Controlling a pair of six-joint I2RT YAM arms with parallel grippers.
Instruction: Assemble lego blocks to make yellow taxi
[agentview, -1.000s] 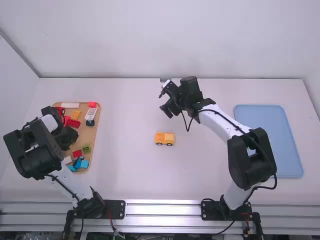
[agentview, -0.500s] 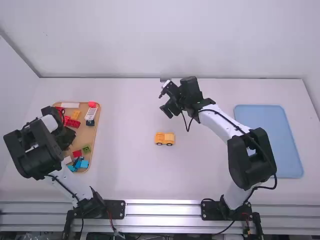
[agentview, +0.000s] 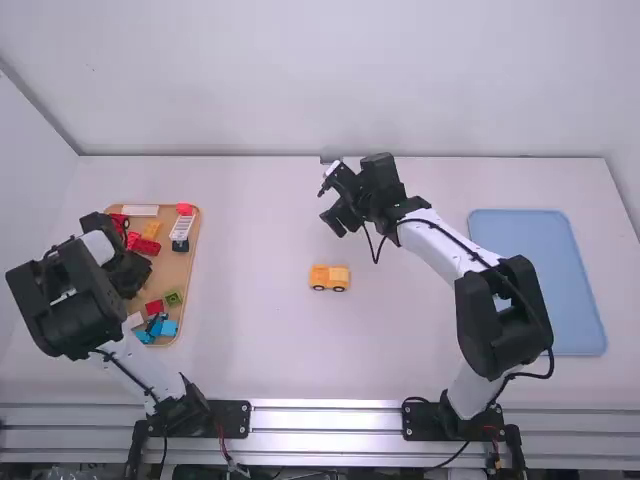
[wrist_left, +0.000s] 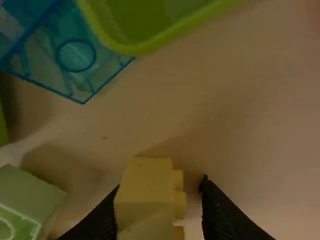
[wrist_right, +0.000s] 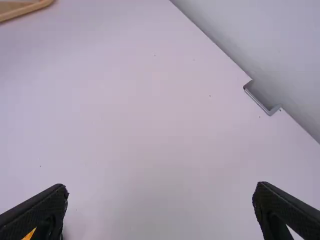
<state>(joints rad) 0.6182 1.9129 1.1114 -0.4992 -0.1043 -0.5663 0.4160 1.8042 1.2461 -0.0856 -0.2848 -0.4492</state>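
The left gripper (agentview: 128, 274) is low over the wooden parts tray (agentview: 177, 270). In the left wrist view, the left gripper (wrist_left: 161, 210) stands open around a yellow brick (wrist_left: 145, 197), with a narrow gap between its studs and one finger. Near the table's middle sits a small yellow vehicle (agentview: 329, 278) with black wheels. Beyond it, the right gripper (agentview: 328, 203) hangs above the table. Seen from its own wrist, the right gripper (wrist_right: 160, 187) is open and holds nothing; a bit of the yellow vehicle (wrist_right: 29, 234) appears behind one finger. Another yellow brick (agentview: 152, 230) lies in the tray.
Red bricks (agentview: 148, 246), a white piece with a dark base (agentview: 182, 228), blue pieces (agentview: 168, 328) and a green brick (agentview: 173, 298) share the tray. Close to the left fingers lies a pale green brick (wrist_left: 30, 197). A blue tray (agentview: 538, 280) occupies the right side.
The left arm has shifted very slightly toward the left over the tray. My right arm and the yellow vehicle have stayed where they were.
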